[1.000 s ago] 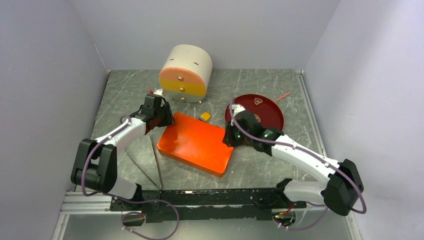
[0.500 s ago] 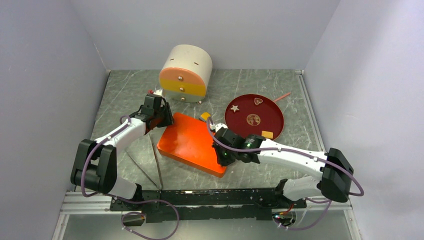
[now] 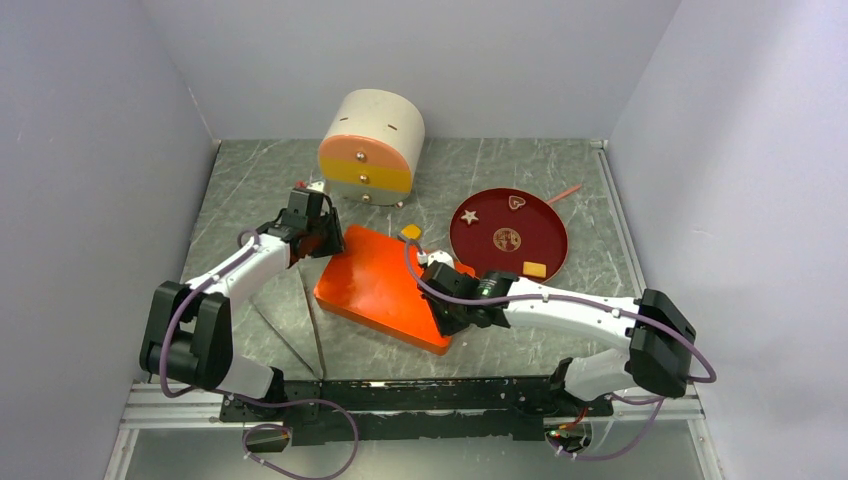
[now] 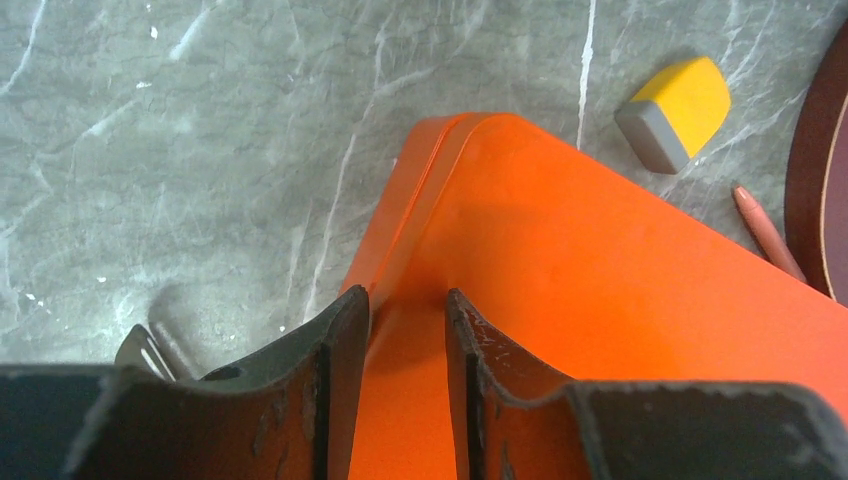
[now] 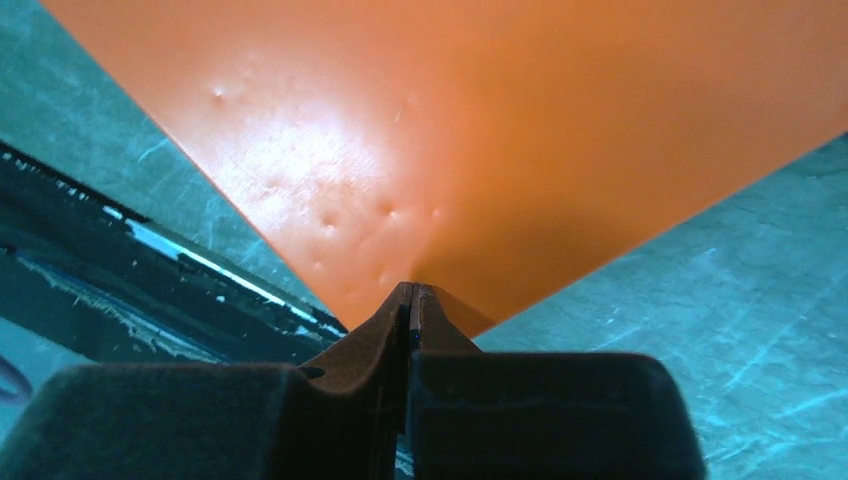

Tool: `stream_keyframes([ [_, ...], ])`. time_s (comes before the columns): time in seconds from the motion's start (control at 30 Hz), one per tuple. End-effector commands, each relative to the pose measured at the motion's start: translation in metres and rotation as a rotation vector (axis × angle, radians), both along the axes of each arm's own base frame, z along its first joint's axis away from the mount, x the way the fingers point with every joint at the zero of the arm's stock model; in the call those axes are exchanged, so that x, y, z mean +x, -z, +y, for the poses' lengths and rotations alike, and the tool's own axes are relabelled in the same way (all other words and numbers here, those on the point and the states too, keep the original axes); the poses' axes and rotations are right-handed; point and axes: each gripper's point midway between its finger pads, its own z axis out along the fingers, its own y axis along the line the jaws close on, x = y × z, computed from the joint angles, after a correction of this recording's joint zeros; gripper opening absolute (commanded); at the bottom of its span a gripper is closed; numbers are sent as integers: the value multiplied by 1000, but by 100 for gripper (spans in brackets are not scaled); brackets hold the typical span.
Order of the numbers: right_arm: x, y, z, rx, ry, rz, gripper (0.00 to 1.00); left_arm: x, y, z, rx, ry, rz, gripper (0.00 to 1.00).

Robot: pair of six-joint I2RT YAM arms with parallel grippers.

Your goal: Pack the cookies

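Right gripper (image 5: 410,297) now sits at the near right corner of the orange box (image 3: 385,280). A second ago it hung over the left rim of the dark red plate (image 3: 557,226), and half a second ago it was at the box's right edge. Its jaws are pressed together with nothing seen between them, tips against the box corner. Left gripper (image 4: 405,305) is unchanged at the far left corner, jaws part open at the box rim. With the arm gone, the plate shows all four cookies lying apart: white star (image 3: 469,216), heart (image 3: 516,201), brown patterned disc (image 3: 506,239), yellow rectangle (image 3: 534,268). Yellow-and-grey block (image 3: 410,232) lies as before on the surface (image 3: 520,330), just beyond the box.
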Motion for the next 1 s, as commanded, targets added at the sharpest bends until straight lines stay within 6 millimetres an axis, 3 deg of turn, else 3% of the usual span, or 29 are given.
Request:
stream_keyframes([
  [0.0,27,-29,0,-8,53,-140,5,-15,-2,8,85,11,55,39],
  [0.3,62,-67,-10,27,172,-331,12,5,-34,-10,150,45,-30,34],
  [0.63,72,-82,-15,50,215,-401,14,43,-52,-30,216,82,-89,6],
  [0.8,75,-85,-22,54,251,-424,18,52,-44,-33,239,90,-80,5],
  [0.97,77,-85,-29,56,287,-443,25,50,-5,-30,280,90,-1,5],
])
